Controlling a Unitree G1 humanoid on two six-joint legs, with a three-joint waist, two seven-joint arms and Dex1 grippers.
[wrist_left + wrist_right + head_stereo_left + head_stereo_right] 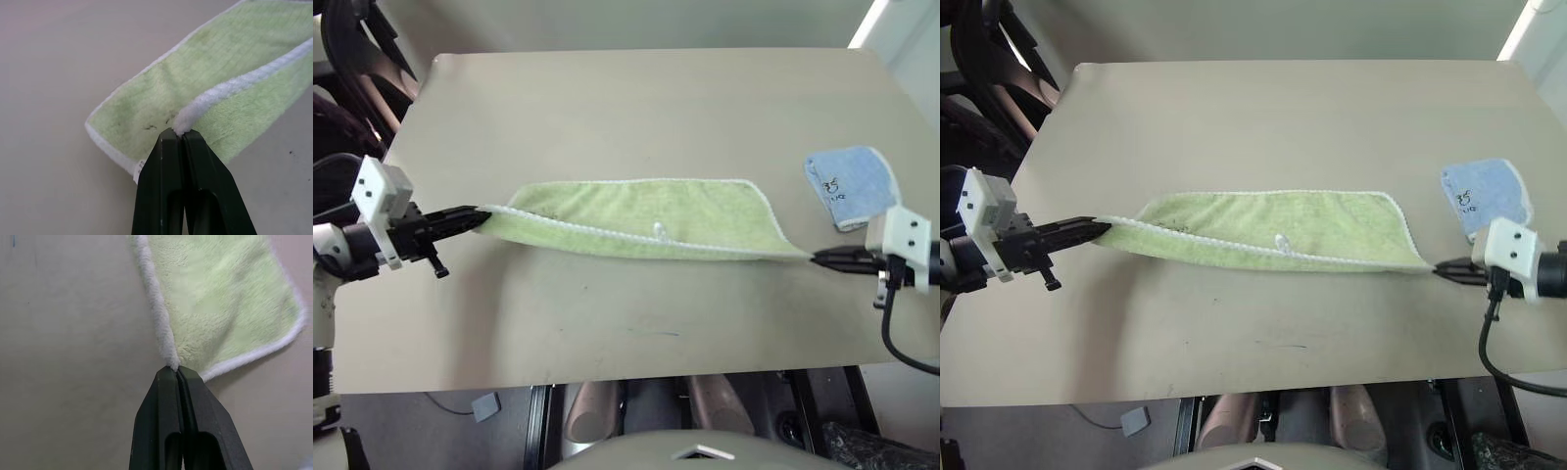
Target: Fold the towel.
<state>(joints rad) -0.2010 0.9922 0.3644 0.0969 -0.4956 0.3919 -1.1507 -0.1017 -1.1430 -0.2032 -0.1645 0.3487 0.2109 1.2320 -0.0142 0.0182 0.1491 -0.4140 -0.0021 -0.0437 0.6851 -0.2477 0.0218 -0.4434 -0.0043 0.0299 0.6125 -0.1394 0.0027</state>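
Towel (pixel 646 220) is being folded lengthwise over my desk (pixel 636 108); my left gripper (pixel 481 220) pinches one white-edged corner, my right gripper (pixel 815 258) pinches the opposite corner.

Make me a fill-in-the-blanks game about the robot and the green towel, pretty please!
1. The left gripper is shut on a corner of the ____ towel.
2. The right gripper pinches the towel's ____ edging.
3. The small towel lying apart near the right gripper is light ____.
4. Both towels are over the tan ____.

Missing words: green; white; blue; table
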